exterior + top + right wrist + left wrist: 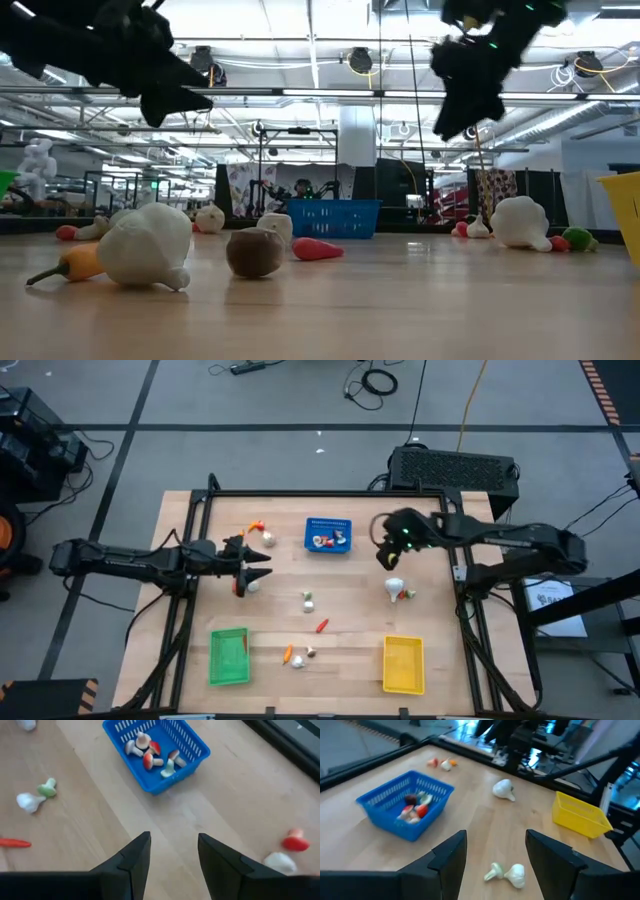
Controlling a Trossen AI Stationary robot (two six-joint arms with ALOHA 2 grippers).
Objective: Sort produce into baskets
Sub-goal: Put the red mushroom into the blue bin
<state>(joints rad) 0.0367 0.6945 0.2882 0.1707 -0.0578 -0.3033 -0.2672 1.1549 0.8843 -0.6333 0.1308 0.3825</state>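
Worktop: a light wooden worktop point(350, 630) framed by black rails carried everything.
Left arm: the dark left arm reached in from the worktop's left edge; the left gripper point(252, 567) hung above the wood near that edge, fingers point(451, 856) spread apart and holding nothing.
Right arm: the dark right arm came in over the right edge; the right gripper point(388, 557) hovered above the worktop between the blue basket and the right edge, fingers point(134, 854) parted with bare wood in the gap, grasping nothing.
Blue basket: a small rectangular blue plastic basket with perforated sides point(328, 535) stood near the middle of the far edge and held several small white-and-red mushroom-like pieces point(150, 756).
Green basket: a small rectangular green plastic basket point(229, 657) sat near the front-left corner.
Yellow basket: a small rectangular yellow plastic basket point(403, 663) sat near the front-right corner; it was empty.
Garlic bulb: a white garlic-like bulb point(397, 589) lay toward the right edge, with a small red piece point(409, 596) just beside it.
Far-left pieces: an orange stick point(255, 526) and a white bulb point(267, 538) lay near the far edge, left of the blue basket.
Centre pieces: a small white-and-green pair point(308, 599) and a red stick point(322, 625) lay mid-worktop.
Front pieces: an orange stick point(288, 654) and a small white bulb point(299, 662) lay near the front edge, between the green and yellow baskets.
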